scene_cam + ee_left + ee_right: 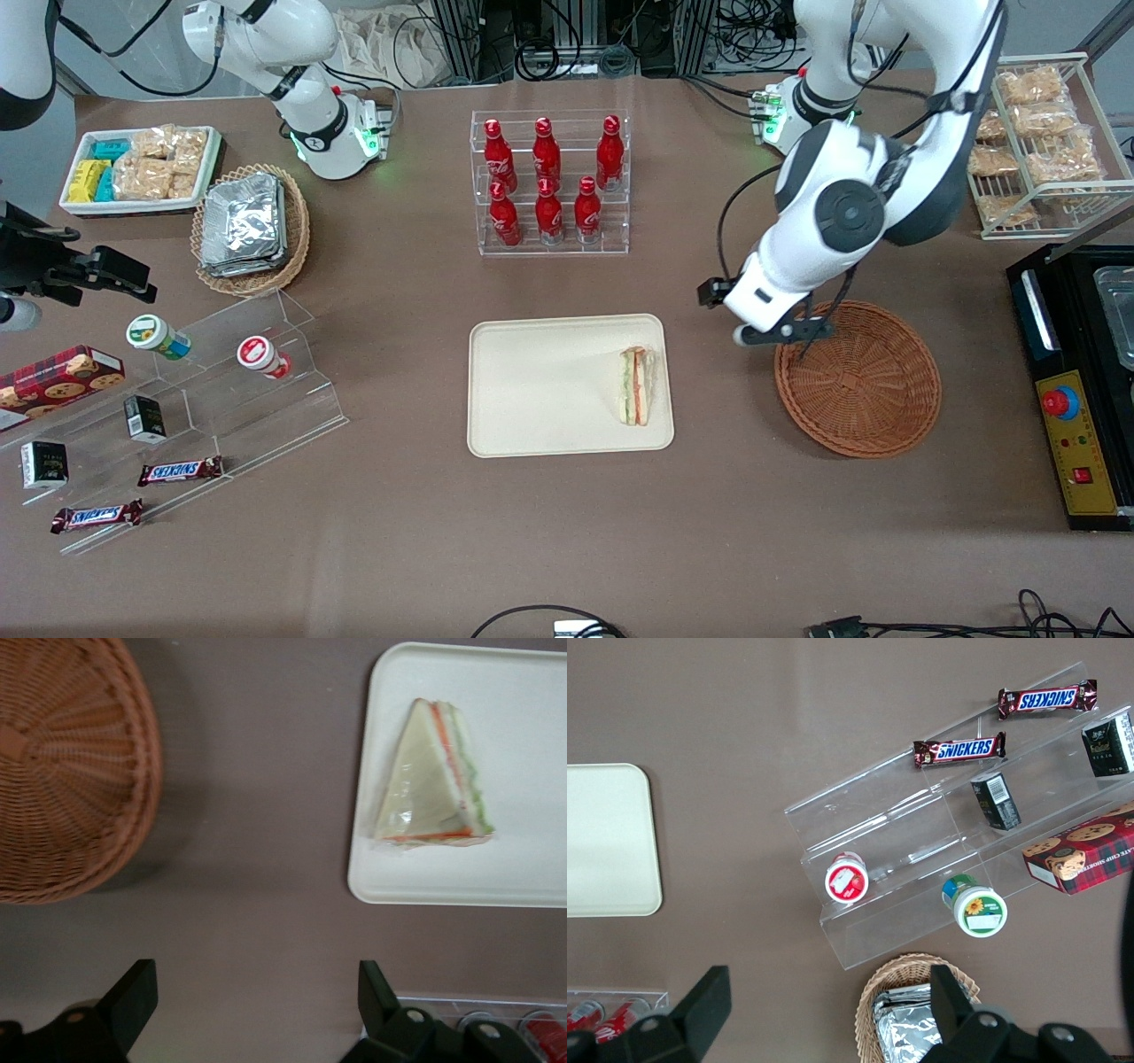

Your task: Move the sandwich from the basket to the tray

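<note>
As the front view shows, the small triangular sandwich of pale bread with orange and green filling lies on the flat cream-beige rectangular tray, close to the tray's edge nearest the working arm's end of the table. The round reddish-brown woven wicker basket stands apart from the tray and holds nothing that can be seen. The left arm's black two-finger gripper hangs over the basket's rim on the side facing the tray, touching neither basket nor sandwich. By my judgement the placing step is done and the arm is in its retreat phase; the next move calls only for a clear lift away from the basket rim, with nothing left to carry.

From the left wrist view, the sandwich rests flat in its clear wrap on the tray, near a rounded corner, fully within the low rim. The basket is well apart from it across bare brown tabletop. The gripper has its two fingers spread wide with nothing between them. Part of the basket and part of the tray are cut off by the frame.

From the right wrist view, only a corner of the tray appears; sandwich and basket are out of frame, so this view adds nothing to the finding.
</note>
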You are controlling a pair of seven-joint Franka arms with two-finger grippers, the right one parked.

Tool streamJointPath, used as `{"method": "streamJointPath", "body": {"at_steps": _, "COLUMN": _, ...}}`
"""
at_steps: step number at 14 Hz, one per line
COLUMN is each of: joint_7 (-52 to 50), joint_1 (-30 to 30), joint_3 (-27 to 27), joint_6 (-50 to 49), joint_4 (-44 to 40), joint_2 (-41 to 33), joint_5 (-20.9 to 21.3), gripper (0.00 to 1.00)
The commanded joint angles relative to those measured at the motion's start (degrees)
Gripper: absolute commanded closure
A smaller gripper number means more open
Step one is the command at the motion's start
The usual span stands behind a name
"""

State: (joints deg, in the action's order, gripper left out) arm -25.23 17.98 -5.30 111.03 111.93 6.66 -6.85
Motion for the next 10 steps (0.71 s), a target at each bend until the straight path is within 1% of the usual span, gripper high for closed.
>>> {"method": "streamJointPath", "body": {"at_steps": 1, "joint_7": 4.3, "joint_1": -6.9, "joint_3": -0.2, "joint_6": -4.9, "joint_4": -0.1, "joint_2": -3.9, "joint_5": 0.2, "gripper": 0.00}}
{"method": "streamJointPath", "body": {"at_steps": 3, "joint_7": 4.5, "joint_1": -11.0, "joint_3": -0.2, "joint_6": -9.5, "joint_4": -4.2, "joint_2": -3.9, "joint_5": 0.8, "gripper": 0.00}}
{"method": "streamJointPath", "body": {"at_steps": 6, "joint_7": 4.5, "joint_1": -15.3, "joint_3": -0.2, "joint_6": -15.7, "joint_4": -11.8, "joint_2": -3.3, "joint_5": 5.0, "gripper": 0.00}}
{"method": "streamJointPath", "body": {"at_steps": 9, "joint_7": 4.7, "joint_1": -19.8, "joint_3": -0.2, "joint_6": -16.8, "joint_4": -15.2, "joint_2": -3.0, "joint_5": 5.5, "gripper": 0.00}}
{"method": "streamJointPath", "body": {"at_steps": 10, "joint_7": 7.4, "joint_1": -20.2, "joint_3": -0.2, "joint_6": -17.0, "joint_4": -15.9, "joint_2": -2.4, "joint_5": 5.5, "gripper": 0.00}}
